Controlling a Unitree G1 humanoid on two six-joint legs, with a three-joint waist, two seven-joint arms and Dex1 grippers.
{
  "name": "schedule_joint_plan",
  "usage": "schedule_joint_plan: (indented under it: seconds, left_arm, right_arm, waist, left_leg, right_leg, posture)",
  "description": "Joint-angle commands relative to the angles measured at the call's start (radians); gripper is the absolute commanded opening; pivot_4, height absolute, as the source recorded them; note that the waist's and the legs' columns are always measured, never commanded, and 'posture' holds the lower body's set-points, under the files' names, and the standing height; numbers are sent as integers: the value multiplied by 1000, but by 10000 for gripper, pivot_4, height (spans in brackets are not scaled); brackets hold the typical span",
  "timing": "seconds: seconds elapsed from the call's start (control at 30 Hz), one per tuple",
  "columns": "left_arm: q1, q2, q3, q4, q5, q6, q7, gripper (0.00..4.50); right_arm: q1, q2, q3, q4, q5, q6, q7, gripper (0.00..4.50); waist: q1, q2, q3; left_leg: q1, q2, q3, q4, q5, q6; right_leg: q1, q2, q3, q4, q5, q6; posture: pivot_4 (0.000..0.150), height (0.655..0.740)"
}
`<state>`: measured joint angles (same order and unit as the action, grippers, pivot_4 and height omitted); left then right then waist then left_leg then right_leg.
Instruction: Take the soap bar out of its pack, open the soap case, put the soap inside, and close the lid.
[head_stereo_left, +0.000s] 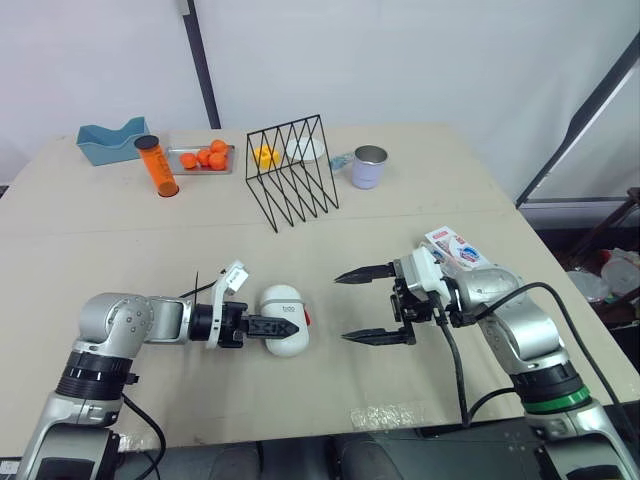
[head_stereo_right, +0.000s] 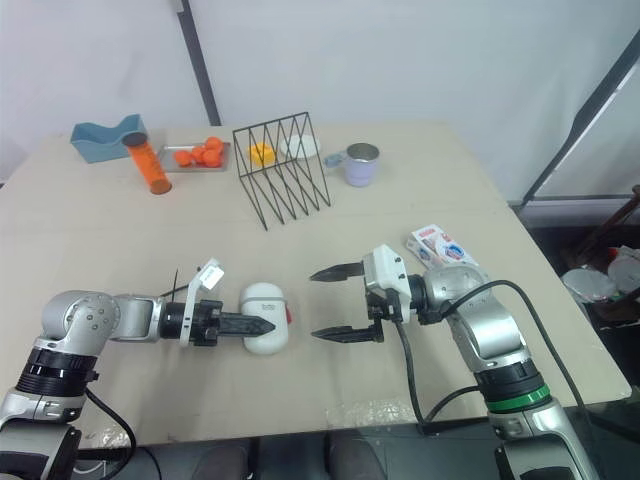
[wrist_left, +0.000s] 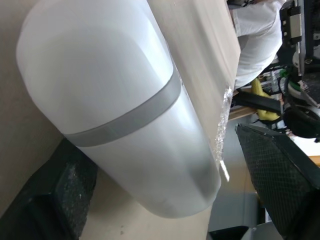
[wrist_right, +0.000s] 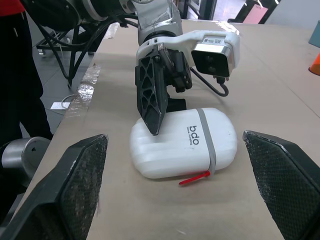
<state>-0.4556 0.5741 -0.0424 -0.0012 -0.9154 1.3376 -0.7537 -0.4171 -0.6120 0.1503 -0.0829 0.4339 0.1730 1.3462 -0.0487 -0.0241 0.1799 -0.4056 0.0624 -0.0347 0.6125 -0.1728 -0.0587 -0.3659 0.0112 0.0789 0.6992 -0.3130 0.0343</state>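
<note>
White soap case lies closed on the table, low and centre. The left gripper straddles it, fingers spread, one touching its side. The right gripper faces it, fingers wide apart and empty. The soap pack lies at right, seemingly unopened. The step looks like steadying the case, and its lid is still to be lifted. In the upper left, a tray holds oranges.

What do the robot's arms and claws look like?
The left arm and right arm are shiny silver with black joints. The right one has a green ring. Black cables trail from them. Each wrist carries a white camera block. The left gripper and right gripper each have two long, pointed black fingers with criss-cross sides.
</note>
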Motion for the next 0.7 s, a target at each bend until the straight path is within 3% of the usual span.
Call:
schedule_joint_plan:
  seconds: [0.03, 0.43, 0.57, 0.7]
  left_arm:
    - [19, 78, -20, 34, 116, -61, 15, 44680]
    - [86, 266, 28, -96, 155, -332, -241, 44680]
    - [152, 267, 85, -123, 216, -534, -286, 44680]
    - [203, 194, 157, -101, 333, -789, -194, 44680]
  right_arm:
    - [-4, -1, -14, -4, 5, -16, 4, 45000]
    - [-17, -5, -21, 79, 4, -19, 22, 45000]
    - [-12, -12, -26, 106, -13, -35, 17, 45000]
    - [14, -5, -28, 141, -53, -59, -33, 45000]
  waist:
    - [0, 0, 0]
    - [-3, -4, 3]
    - [1, -5, 4]
    - [3, -6, 4]
  left_leg:
    - [0, 0, 0, 0, 0, 0]
    - [-3, 0, 3, -9, 1, -2]
    - [-5, 0, 4, -9, -2, -7]
    - [-6, 0, 4, -9, -3, -8]
  right_leg:
    - [0, 0, 0, 0, 0, 0]
    - [-7, 1, 3, -1, -2, 0]
    - [-9, -1, 3, -1, -6, 0]
    - [-9, -1, 3, -2, -6, -1]
  posture:
    - [1500, 7400]
    - [1500, 7400]
    - [1500, 7400]
    - [1500, 7400]
